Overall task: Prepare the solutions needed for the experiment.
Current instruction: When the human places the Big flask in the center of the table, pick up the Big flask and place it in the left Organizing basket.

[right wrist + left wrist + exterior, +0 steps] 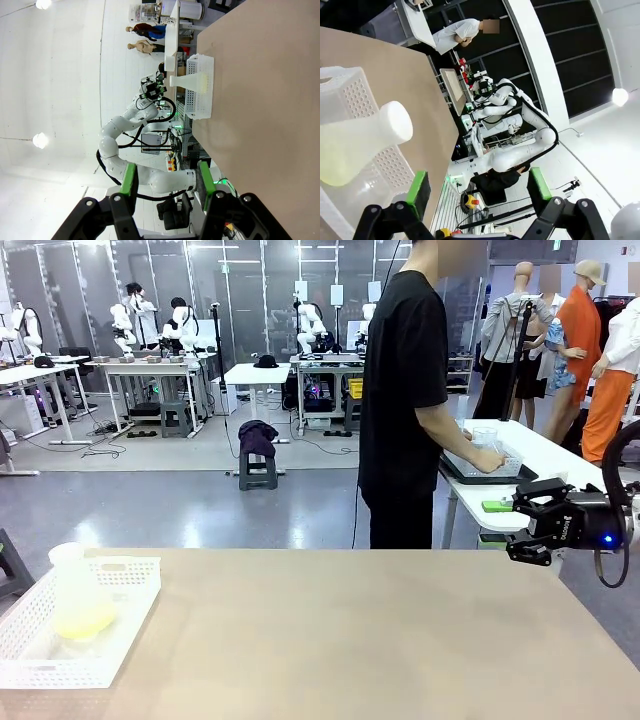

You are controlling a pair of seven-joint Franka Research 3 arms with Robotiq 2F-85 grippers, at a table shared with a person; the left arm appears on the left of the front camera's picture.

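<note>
Left gripper [477, 187] jaws wide, empty | right gripper [166, 182] jaws seemingly part-open, empty

A white perforated basket [130, 585] rests on the tan table's [380, 640] left edge.

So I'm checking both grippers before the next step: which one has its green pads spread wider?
The left gripper: its pads stand wide apart with nothing between them. The right gripper has its pads noticeably closer together.

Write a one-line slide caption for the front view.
Frosted plastic conical flask holding pale yellow-green liquid stands in a white perforated basket at the tan table's left; the right tool hovers empty.
</note>
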